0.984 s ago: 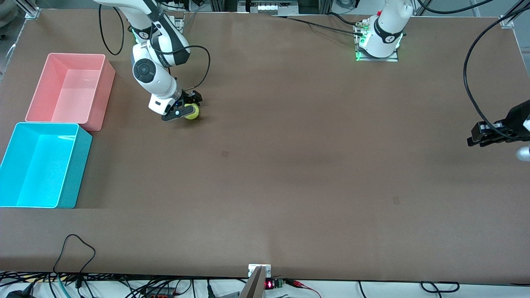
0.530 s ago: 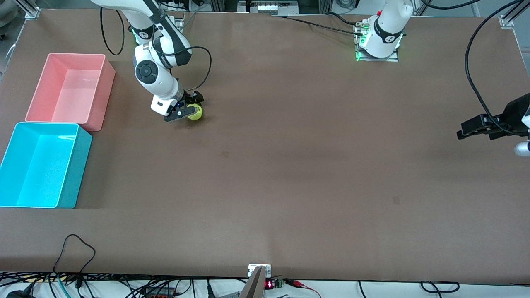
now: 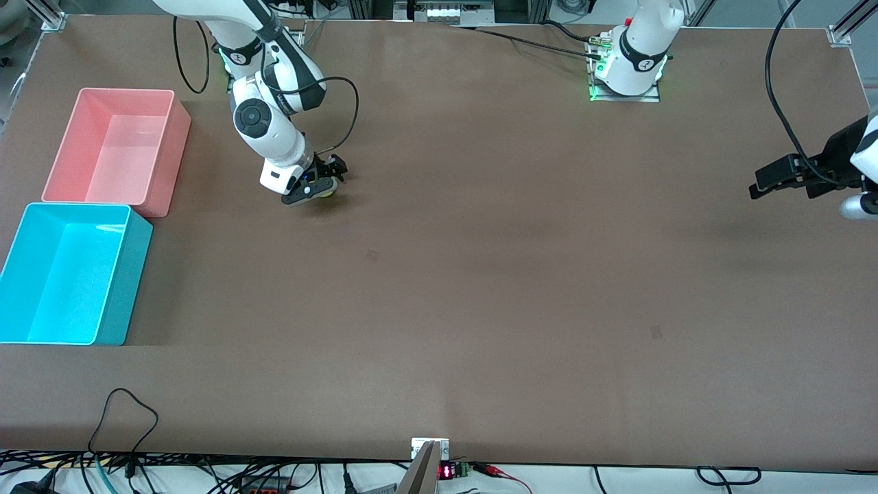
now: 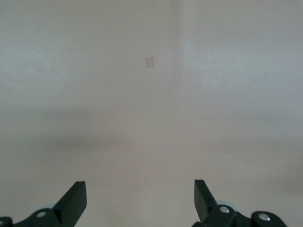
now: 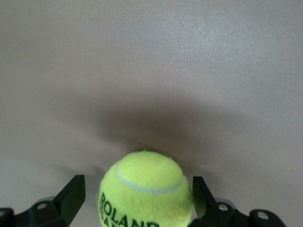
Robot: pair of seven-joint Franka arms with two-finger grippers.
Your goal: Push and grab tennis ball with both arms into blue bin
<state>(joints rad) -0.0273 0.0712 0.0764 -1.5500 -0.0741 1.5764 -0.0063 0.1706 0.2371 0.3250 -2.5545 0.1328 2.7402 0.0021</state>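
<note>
Two white arms with black grippers

The right arm point(image 3: 264, 120) has glossy white rounded links, a dark round joint cap, black bands and a black cable looping at its 3 o'clock side. The left arm point(image 3: 641, 48) has a white base, a black ring and a green light. The right gripper point(image 3: 319, 184) and the left gripper point(image 3: 782, 180) have black fingers point(image 4: 73, 201) with silver screws.

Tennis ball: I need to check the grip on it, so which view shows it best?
The right wrist view: the tennis ball fills the space between the right gripper's open jaws, lettering visible. The front view shows only a yellow sliver under that gripper. The left wrist view shows none of it.
</note>
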